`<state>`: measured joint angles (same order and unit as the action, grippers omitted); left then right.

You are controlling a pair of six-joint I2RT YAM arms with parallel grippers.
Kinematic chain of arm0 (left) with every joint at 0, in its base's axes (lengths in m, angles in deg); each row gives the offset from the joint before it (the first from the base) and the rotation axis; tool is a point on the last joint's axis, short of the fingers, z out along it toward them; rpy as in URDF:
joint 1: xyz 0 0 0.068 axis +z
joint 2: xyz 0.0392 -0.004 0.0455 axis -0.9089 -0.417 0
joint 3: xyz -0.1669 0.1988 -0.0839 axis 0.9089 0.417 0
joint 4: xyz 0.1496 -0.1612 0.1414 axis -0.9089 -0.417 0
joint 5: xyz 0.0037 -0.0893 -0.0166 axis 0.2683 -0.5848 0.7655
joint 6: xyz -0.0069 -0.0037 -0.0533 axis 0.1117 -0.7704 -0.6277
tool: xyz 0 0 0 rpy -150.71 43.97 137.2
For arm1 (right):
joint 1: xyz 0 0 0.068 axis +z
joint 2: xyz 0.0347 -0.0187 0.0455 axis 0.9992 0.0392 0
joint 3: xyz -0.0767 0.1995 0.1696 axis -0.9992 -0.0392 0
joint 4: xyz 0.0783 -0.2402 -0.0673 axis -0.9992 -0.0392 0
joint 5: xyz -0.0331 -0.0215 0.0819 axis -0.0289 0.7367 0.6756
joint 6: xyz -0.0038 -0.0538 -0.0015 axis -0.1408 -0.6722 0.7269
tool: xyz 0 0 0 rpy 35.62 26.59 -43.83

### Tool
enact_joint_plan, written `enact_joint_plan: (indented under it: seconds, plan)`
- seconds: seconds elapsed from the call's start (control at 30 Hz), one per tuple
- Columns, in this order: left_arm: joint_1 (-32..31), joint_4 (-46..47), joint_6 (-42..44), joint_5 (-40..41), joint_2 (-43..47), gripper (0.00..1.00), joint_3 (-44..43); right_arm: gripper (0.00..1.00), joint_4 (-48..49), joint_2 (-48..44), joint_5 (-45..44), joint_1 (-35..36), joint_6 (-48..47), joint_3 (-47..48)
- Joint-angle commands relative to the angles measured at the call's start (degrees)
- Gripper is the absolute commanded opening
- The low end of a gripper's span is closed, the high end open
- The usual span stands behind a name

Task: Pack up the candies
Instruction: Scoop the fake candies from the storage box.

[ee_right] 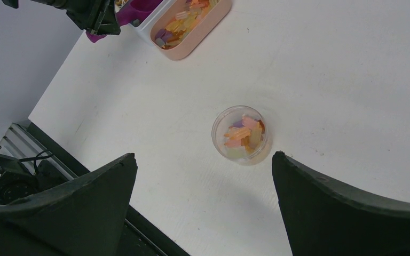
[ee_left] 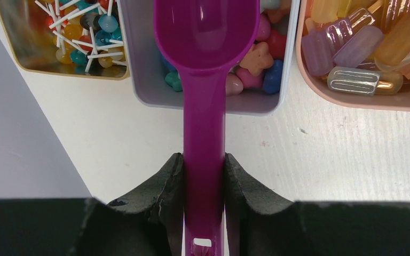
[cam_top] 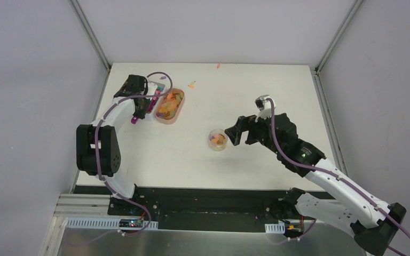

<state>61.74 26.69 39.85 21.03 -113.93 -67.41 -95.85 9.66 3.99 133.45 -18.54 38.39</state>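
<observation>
Magenta scoop point(ee_left: 205, 80), clamped tight in left gripper point(ee_left: 204, 176), runs near-to-far, bowl over the candies point(ee_left: 256, 58); right gripper point(ee_right: 203, 160) spread wide, empty, jar point(ee_right: 241, 133) just left.

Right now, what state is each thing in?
Left gripper: shut on the scoop.
Right gripper: open, empty.
Scoop: bowl looks empty.
Jar: upright, lidless, partly filled with candies.
Pink tray: holding candies.
Stray candies: loose on the table.

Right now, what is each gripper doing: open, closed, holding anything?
Left gripper: closed on the handle of the magenta scoop.
Right gripper: open, holding nothing, with the clear jar ahead of it.
</observation>
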Motion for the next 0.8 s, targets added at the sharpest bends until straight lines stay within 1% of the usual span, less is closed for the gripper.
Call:
enact_joint_plan:
  seconds: [0.0, 0.1, 0.27, 0.37, 0.63, 0.77]
  plan:
    - [0.7, 2.9, -0.7, -0.2, 3.6, 0.00, 2.0, 1.00, 2.1, -0.1, -0.9, 0.3, -1.0, 2.2]
    - [0.7, 4.3, -0.5, -1.4, 5.7, 0.00, 2.8, 1.00, 2.1, -0.3, -1.1, 0.3, -1.0, 2.4]
    - [0.7, 7.1, -0.3, -0.2, 9.5, 0.00, 5.6, 1.00, 2.2, -0.5, -1.1, 0.3, -1.0, 2.3]
    - [0.7, 8.5, 0.5, -0.9, 11.2, 0.00, 7.2, 1.00, 2.1, -0.7, -1.0, 0.3, -0.9, 2.3]
    - [0.7, 8.8, 0.2, -0.3, 13.4, 0.00, 8.1, 1.00, 1.5, -1.4, -1.1, 0.3, -0.9, 2.6]
    - [0.7, 9.1, 0.4, -1.8, 16.0, 0.00, 8.3, 1.00, 1.1, -2.1, -1.5, 0.3, -0.8, 2.3]
